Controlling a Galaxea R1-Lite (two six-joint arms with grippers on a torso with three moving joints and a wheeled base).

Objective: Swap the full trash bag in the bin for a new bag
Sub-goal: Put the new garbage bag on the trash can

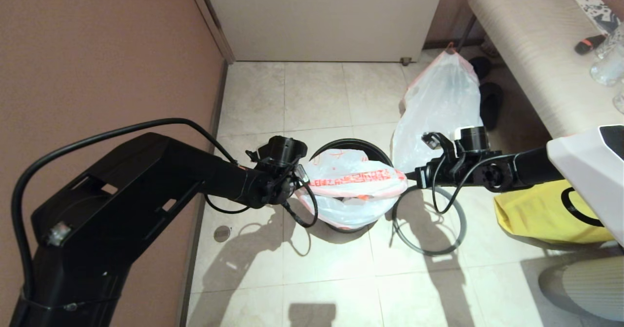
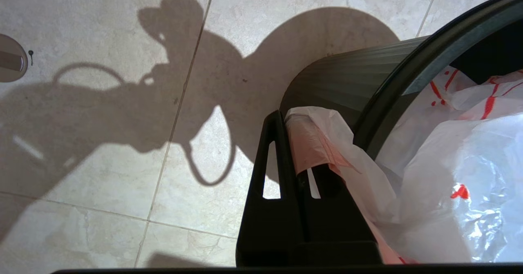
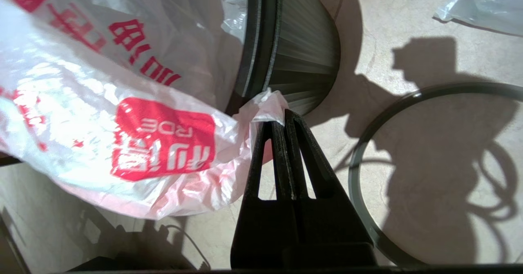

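Note:
The black round bin (image 1: pixel 375 150) stands on the tiled floor between my two arms. The new bag (image 1: pixel 353 181), thin white plastic with red lettering and an orange-red hem, is stretched across the bin's mouth. My left gripper (image 1: pixel 298 175) is shut on the bag's hem at the bin's left side (image 2: pixel 304 143). My right gripper (image 1: pixel 412 177) is shut on the opposite corner of the hem (image 3: pixel 269 106), beside the bin's ribbed wall (image 3: pixel 302 61). The full trash bag (image 1: pixel 438 103), bulging and tied at a red point, stands behind the bin to the right.
The bin's thin grey ring (image 1: pixel 429 220) lies flat on the floor to the right of the bin (image 3: pixel 367 208). A yellow fabric bag (image 1: pixel 546 215) sits at the right. A bench (image 1: pixel 536 49) runs along the right; a brown wall (image 1: pixel 97 49) on the left.

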